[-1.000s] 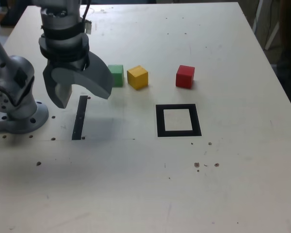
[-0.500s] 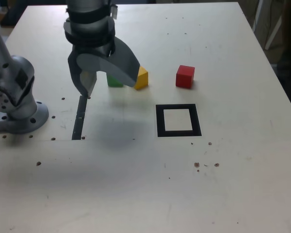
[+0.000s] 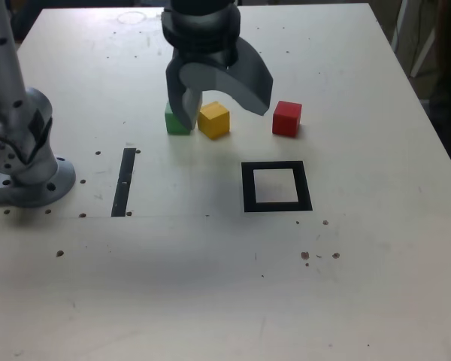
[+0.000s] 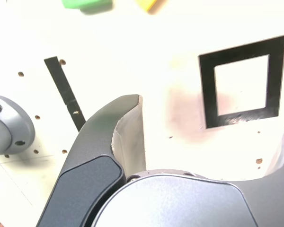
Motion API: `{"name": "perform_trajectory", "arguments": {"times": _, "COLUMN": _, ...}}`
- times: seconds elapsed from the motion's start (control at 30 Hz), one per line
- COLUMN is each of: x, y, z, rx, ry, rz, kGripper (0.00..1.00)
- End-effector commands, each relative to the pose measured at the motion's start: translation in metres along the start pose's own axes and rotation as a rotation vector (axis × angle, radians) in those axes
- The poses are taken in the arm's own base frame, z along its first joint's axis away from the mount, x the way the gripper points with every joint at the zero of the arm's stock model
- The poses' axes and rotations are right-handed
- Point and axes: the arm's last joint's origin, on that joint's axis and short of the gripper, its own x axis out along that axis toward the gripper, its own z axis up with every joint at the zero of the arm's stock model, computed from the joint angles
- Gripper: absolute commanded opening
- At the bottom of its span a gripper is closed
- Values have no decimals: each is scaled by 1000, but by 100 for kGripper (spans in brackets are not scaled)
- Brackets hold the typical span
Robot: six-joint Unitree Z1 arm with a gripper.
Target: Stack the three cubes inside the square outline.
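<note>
Three small solid-coloured cubes sit in a loose row on the pale, speckled tabletop point(image 3: 361, 286): the green cube point(image 3: 176, 124) at the exterior view's left, the yellow cube point(image 3: 214, 119) just beside it, and the red cube point(image 3: 287, 118) set apart toward that view's right. None of them lies inside the thick black tape square outline point(image 3: 276, 186), which sits nearer the camera than the row with its pale centre bare, so no stacking has begun. The grey two-fingered gripper point(image 3: 222, 101) hangs above bare table on the camera's side of the green and yellow cubes with its jaws spread wide and nothing between them; one curved finger comes down in front of the green cube and hides part of it, while the other arches in front of the gap between yellow and red. That wide spread makes sense as readiness to straddle a cube, and the yellow one shows through the opening in the exterior view, though which cube is meant cannot be told. The wrist view looks past the dark finger to the outline, with the green and yellow cubes only at the frame's edge. A straight black tape strip point(image 3: 123, 182) lies near the arm's round metal base point(image 3: 30, 180), well apart from the outline and unrelated to the placing spot.
</note>
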Motion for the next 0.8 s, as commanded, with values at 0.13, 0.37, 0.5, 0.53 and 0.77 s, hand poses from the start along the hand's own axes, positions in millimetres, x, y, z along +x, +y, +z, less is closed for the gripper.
{"name": "perform_trajectory", "arguments": {"times": 0.13, "x": 3, "y": 23, "z": 16, "rx": 4, "ry": 25, "rz": 14, "kGripper": 100}}
{"name": "perform_trajectory", "arguments": {"times": 0.37, "x": 14, "y": 60, "z": 31, "rx": 25, "ry": 45, "rz": 7, "kGripper": 100}}
{"name": "perform_trajectory", "arguments": {"times": 0.5, "x": 19, "y": 78, "z": 40, "rx": 39, "ry": 46, "rz": 7, "kGripper": 100}}
{"name": "perform_trajectory", "arguments": {"times": 0.53, "x": 21, "y": 81, "z": 42, "rx": 41, "ry": 47, "rz": 7, "kGripper": 100}}
{"name": "perform_trajectory", "arguments": {"times": 0.77, "x": 39, "y": 104, "z": 63, "rx": 46, "ry": 73, "rz": -1, "kGripper": 100}}
